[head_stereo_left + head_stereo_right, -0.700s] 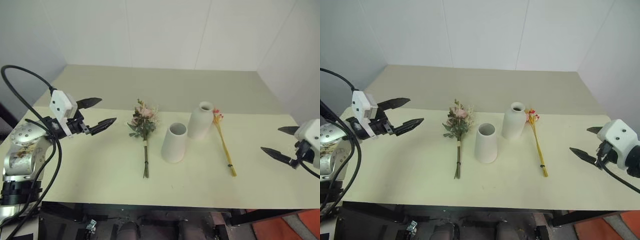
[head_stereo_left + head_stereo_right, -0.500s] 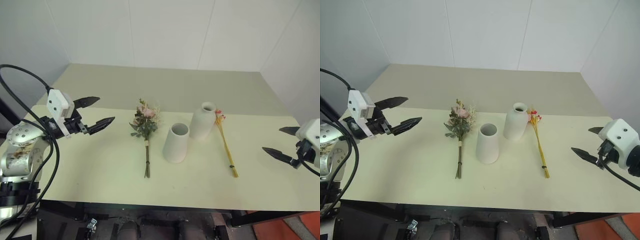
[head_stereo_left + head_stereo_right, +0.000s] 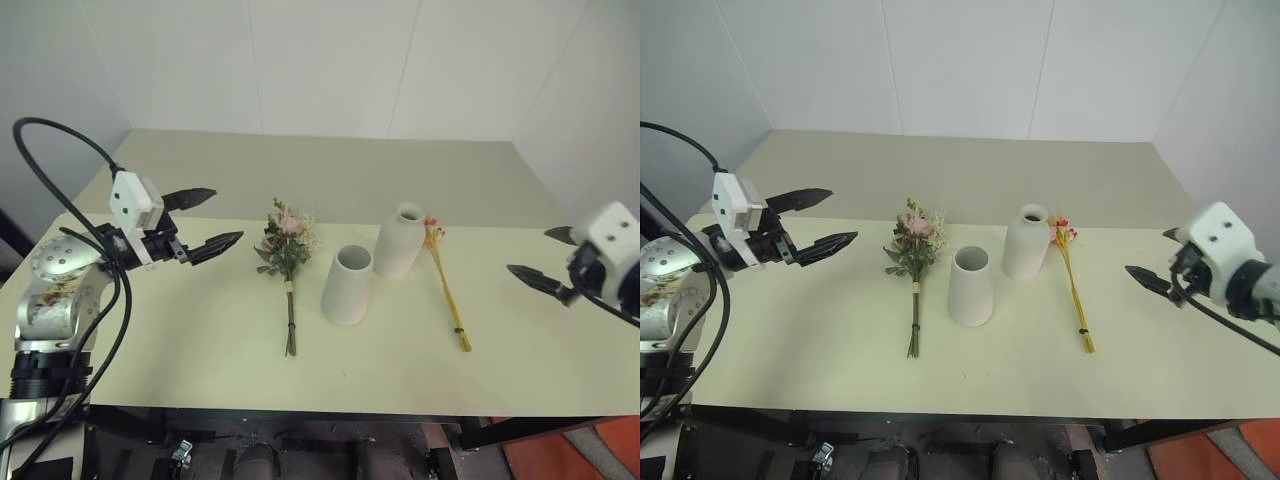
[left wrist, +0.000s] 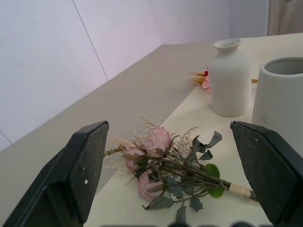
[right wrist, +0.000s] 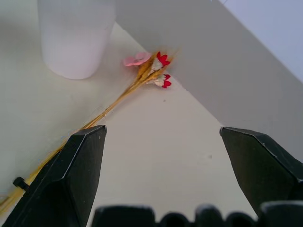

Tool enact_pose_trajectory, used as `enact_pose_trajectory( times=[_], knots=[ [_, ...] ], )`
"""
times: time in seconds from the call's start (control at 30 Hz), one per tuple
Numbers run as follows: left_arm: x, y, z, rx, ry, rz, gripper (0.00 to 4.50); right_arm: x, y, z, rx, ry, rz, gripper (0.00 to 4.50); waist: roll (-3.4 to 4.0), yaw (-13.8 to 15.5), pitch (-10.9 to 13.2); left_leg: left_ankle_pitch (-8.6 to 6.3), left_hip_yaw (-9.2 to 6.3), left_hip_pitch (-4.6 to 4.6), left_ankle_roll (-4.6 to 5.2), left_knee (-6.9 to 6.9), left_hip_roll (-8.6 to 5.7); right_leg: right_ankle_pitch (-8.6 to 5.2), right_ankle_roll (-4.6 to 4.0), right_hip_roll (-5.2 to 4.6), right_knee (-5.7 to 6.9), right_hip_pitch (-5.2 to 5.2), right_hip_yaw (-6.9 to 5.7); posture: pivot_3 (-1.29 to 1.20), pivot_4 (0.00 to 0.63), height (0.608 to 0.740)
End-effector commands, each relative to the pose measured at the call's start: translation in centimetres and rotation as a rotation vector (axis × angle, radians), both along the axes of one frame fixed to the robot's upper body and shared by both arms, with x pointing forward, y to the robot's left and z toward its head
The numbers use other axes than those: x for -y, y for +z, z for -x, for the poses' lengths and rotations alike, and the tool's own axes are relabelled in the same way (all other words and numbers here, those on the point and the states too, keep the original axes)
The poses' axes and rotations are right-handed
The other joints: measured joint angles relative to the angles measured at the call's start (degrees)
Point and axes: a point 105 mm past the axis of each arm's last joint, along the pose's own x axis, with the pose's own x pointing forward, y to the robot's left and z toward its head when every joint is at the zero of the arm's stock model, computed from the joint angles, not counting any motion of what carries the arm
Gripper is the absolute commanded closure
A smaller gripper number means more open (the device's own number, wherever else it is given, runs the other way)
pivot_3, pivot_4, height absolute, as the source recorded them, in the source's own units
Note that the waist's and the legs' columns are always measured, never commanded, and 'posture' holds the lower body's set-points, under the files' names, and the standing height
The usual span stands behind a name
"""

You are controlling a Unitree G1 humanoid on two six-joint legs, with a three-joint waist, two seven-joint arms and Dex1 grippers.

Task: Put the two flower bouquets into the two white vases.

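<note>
A bushy bouquet (image 3: 288, 243) of pink blooms and green leaves lies flat on the table, stems toward the front edge. To its right stands a wide-mouthed white vase (image 3: 347, 286). A bottle-shaped white vase (image 3: 401, 241) stands just behind and to the right of that one. The slim yellow stalk bouquet (image 3: 448, 291) lies right of the bottle vase, its pink and red flowers (image 5: 151, 71) at that vase's foot. My left gripper (image 3: 228, 214) hovers open left of the bushy bouquet, pointing at it. My right gripper (image 3: 527, 250) hovers open to the right of the stalks. Both hold nothing.
The cream table (image 3: 190, 330) reaches forward to its front edge (image 3: 330, 408). A darker beige surface (image 3: 330, 170) runs behind it to the white walls. Black cables (image 3: 60, 150) loop over my left arm.
My right gripper has risen and come slightly inward toward the stalks. The left gripper has edged a little toward the bushy bouquet. Bouquets and vases have not moved.
</note>
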Motion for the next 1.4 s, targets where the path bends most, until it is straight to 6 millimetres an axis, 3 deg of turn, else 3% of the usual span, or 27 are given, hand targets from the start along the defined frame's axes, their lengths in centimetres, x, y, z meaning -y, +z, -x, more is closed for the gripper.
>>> enact_pose_trajectory(
  times=[0.03, 0.23, 0.4, 0.8, 0.9, 1.27, 1.4],
  knots=[
    [0.7, 1.2, 0.3, 0.043, -0.023, -0.011, 0.03, -0.7, 0.1, -1.2, -0.124, -0.08, -0.084, 0.0, 0.0, 0.0, 0.0, 0.0, -0.01, 0.0, 0.0, -0.01, 0.01, 0.0, -0.01, 0.01, 0.01, 0.0, -0.02, 0.0, 0.15, 0.74],
    [1.8, 1.6, 0.5, 0.052, -0.053, -0.002, 0.03, -2.6, -1.4, -4.4, -0.262, -0.141, -0.223, 0.0, -0.01, -0.1, 0.0, 0.0, -0.01, -0.11, 0.01, -0.03, 0.0, 0.09, -0.2, 0.0, -0.03, -0.08, -0.02, 0.0, 0.15, 0.74],
    [2.4, 1.0, 0.9, 0.034, -0.065, -0.041, 0.03, -3.2, -3.5, -6.3, -0.356, -0.192, -0.229, 0.0, 0.0, 0.0, 0.0, 0.0, -0.01, -0.24, 0.01, -0.03, 0.0, 0.15, -0.27, 0.01, -0.01, -0.19, -0.04, 0.0, 0.15, 0.74],
    [2.0, 0.0, 1.1, 0.009, -0.025, -0.057, 0.03, -4.7, -7.6, -8.6, -0.502, -0.229, -0.211, 0.0, 0.01, -0.7, 0.0, 0.01, -0.02, -0.31, 0.02, -0.01, 0.0, 0.19, -0.28, 0.02, 0.01, -0.25, -0.04, 0.0, 0.15, 0.74],
    [2.0, -0.2, 1.1, 0.003, -0.021, -0.055, 0.0, -5.0, -8.0, -8.7, -0.517, -0.215, -0.209, 0.61, 0.01, -0.7, 0.0, 0.01, -0.02, -0.31, 0.02, -0.01, 0.0, 0.21, -0.31, 0.02, 0.02, -0.26, -0.04, 0.0, 0.15, 0.74],
    [2.0, -0.2, 1.1, 0.0, -0.018, -0.057, 0.0, -4.4, -8.4, -10.0, -0.472, -0.31, -0.226, 4.48, 0.01, -0.9, 0.0, 0.01, -0.02, -0.3, 0.02, -0.01, 0.0, 0.22, -0.29, 0.02, 0.01, -0.26, -0.03, 0.0, 0.15, 0.74],
    [1.9, -0.3, 1.1, -0.002, -0.02, -0.063, 0.0, -2.4, -4.8, -12.6, -0.12, -0.45, -0.274, 4.48, 0.03, -1.0, 0.0, 0.01, -0.02, -0.3, 0.02, -0.02, 0.0, 0.23, -0.29, 0.02, 0.02, -0.27, -0.03, 0.0, 0.15, 0.74]
  ],
)
